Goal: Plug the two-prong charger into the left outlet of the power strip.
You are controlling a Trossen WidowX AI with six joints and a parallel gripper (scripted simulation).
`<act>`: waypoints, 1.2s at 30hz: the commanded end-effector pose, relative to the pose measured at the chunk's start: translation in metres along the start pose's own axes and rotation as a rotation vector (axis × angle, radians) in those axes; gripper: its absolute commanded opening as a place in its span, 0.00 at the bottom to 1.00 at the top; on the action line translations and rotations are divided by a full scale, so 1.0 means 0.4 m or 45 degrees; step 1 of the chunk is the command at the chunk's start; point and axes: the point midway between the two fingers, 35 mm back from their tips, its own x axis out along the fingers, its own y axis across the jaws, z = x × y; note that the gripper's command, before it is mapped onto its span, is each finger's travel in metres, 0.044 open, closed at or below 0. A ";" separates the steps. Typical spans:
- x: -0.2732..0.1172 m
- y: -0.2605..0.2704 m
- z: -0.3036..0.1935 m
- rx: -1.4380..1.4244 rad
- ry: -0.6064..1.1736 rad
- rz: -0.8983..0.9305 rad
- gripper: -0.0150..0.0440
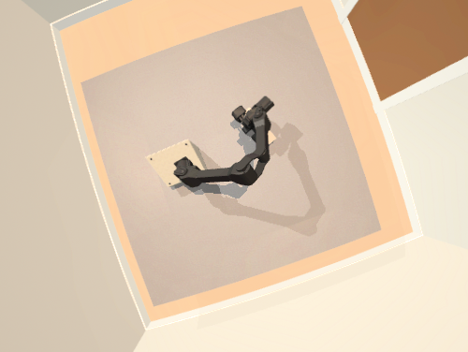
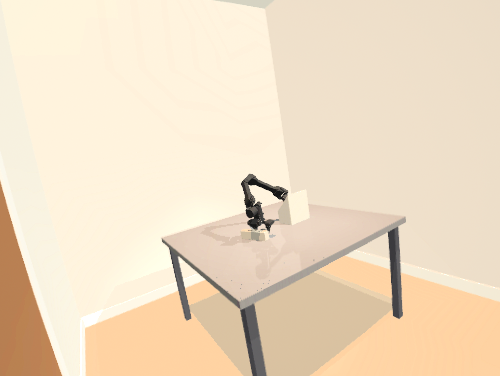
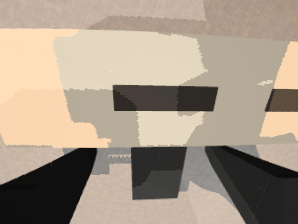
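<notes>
The cream power strip (image 1: pixel 272 137) (image 2: pixel 246 234) (image 3: pixel 35 75) lies across the wrist view, with a dark recess (image 3: pixel 165 98) near the middle and part of another at the right edge. My gripper (image 2: pixel 261 228) (image 3: pixel 152 146) is open, low at the strip's near long edge, one finger to each side of a dark block. This block (image 3: pixel 157 175) looks like the charger; it stands clear of both fingers and its far end meets the strip's edge. No prongs show, and I cannot tell how deep they sit. In the top view the arm mostly covers this spot.
A cream box (image 1: pixel 170 164) (image 2: pixel 300 207) bears the arm's base. The arm (image 1: pixel 212 175) (image 2: pixel 267 185) arches from there over the tabletop (image 1: pixel 262 262) (image 2: pixel 345 225) to the strip. Shadows of the arm fall across the table and strip.
</notes>
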 end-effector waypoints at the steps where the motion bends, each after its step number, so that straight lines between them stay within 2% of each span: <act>1: -0.003 -0.003 -0.005 -0.004 -0.006 -0.002 1.00; 36: 0.002 -0.002 -0.052 0.000 -0.016 0.000 1.00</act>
